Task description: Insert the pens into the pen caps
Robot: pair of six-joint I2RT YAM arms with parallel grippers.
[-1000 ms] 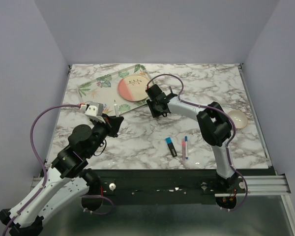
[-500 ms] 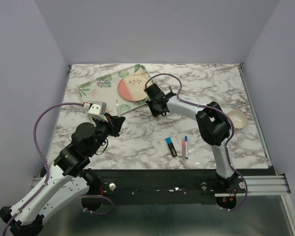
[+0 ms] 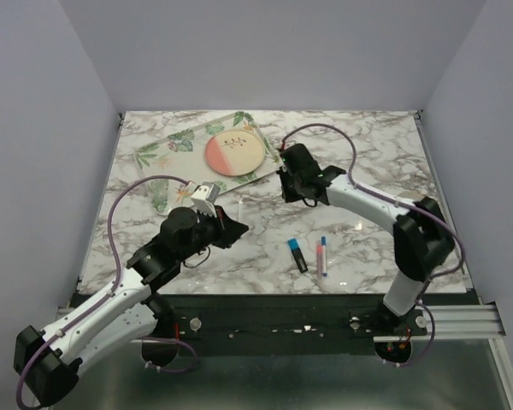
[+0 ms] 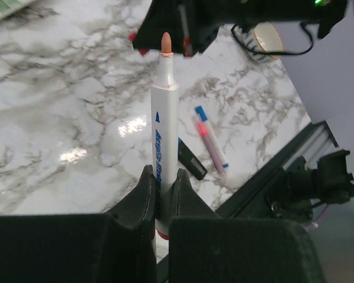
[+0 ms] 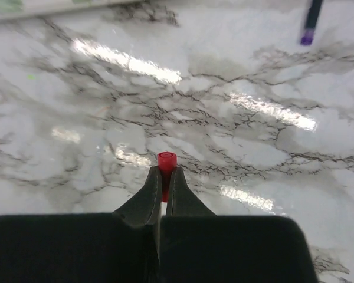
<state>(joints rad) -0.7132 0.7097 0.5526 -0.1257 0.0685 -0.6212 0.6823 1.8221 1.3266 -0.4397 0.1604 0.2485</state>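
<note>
My left gripper [image 3: 229, 227] is shut on the white red-tipped pen [image 3: 239, 207], with its uncapped tip pointing away in the left wrist view [image 4: 165, 112]. My right gripper [image 3: 289, 190] is shut on a small red pen cap [image 5: 166, 161] and holds it above the marble; it faces the pen tip from a short way off [image 4: 171, 26]. A chunky dark marker with a bright blue cap [image 3: 297, 254] and a pink-and-white pen [image 3: 321, 256] lie side by side near the table's front. A dark pen with a purple end [image 5: 311, 20] lies beyond the red cap.
A leaf-patterned tray [image 3: 181, 143] with a pink plate [image 3: 235, 154] sits at the back left. A small bowl [image 4: 268, 38] stands on the right side behind the right arm. The table's black front rail [image 3: 282, 307] runs below the lying pens.
My left arm has swung right and forward, carrying the white pen toward the middle. My right gripper has moved right, away from the plate, and its elbow has stretched out lower.
</note>
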